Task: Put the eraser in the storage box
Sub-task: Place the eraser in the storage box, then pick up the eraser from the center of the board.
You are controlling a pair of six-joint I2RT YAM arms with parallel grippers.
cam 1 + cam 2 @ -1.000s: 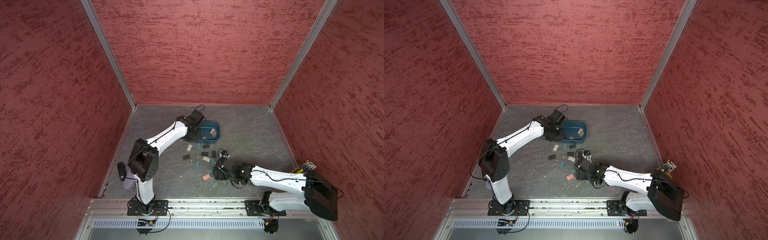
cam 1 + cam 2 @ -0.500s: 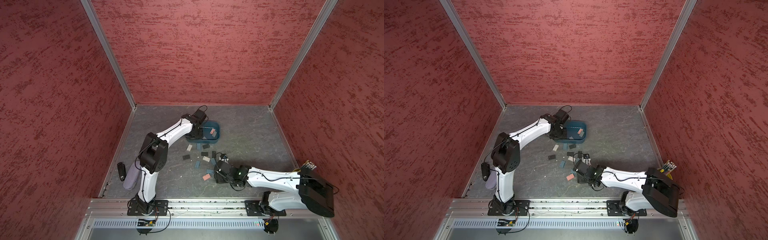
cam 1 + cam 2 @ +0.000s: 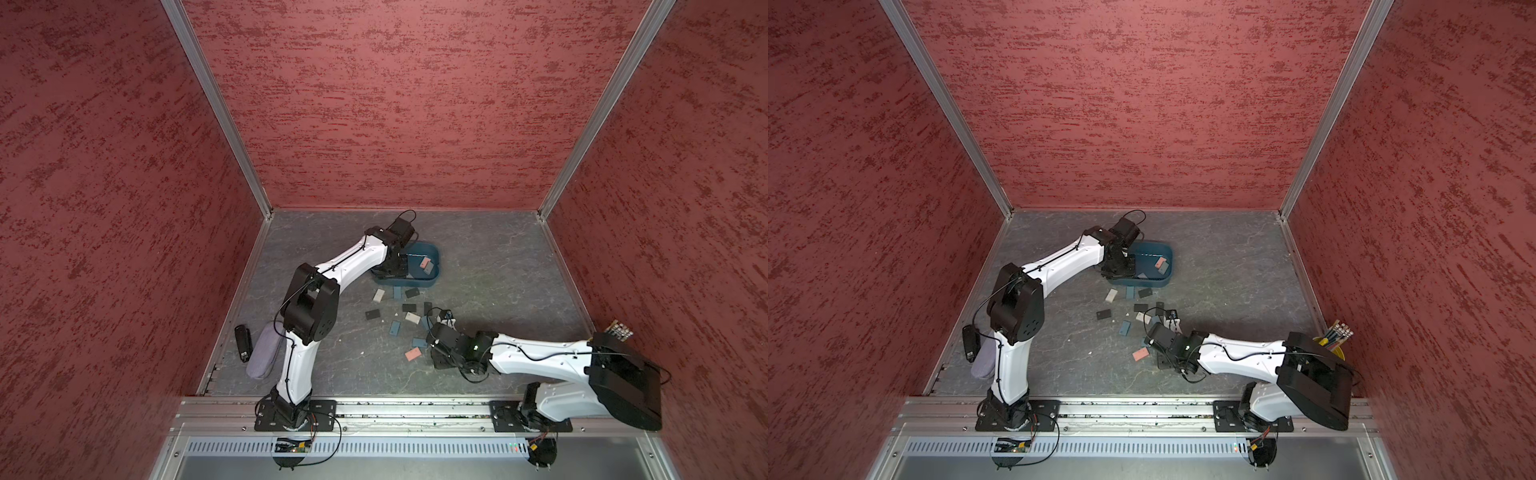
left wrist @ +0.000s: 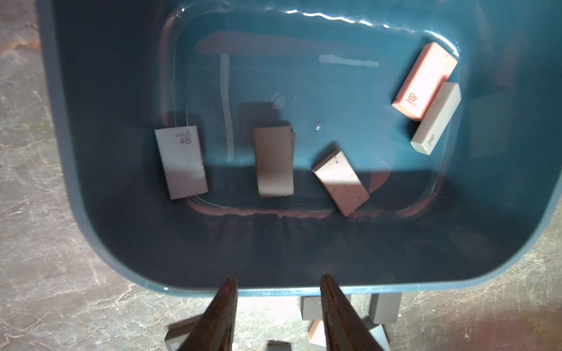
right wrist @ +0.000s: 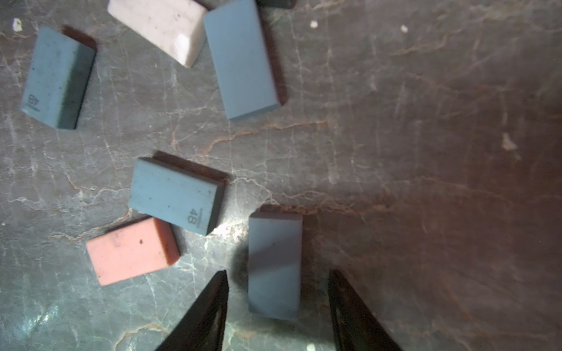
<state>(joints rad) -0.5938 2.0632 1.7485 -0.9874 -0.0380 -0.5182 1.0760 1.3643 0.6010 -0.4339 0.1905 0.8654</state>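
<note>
**Step in hand: pick-up by the right arm.**

1. Near side, right of centre. The right claw (image 5: 278, 272) is low over the surface (image 5: 425, 152) and open. Its jaws stand on either side of a grey-blue eraser (image 5: 275, 243), with a gap showing at each side, so nothing is gripped yet. The eraser lies flat with its long sides facing the jaws. A pink eraser (image 5: 132, 250) lies just to its left, clear of the jaws.

2. Next move, as judged. Close the right claw on the long sides, lift straight up, then carry far and left to the storage box (image 4: 106, 212). Confirm that the left arm has left room above the box.

3. Far side, centre. The storage box rests on the surface. Five erasers (image 4: 182, 162) lie on its floor. The left claw (image 4: 279, 277) hangs over the near wall of the box, open and empty.
</note>
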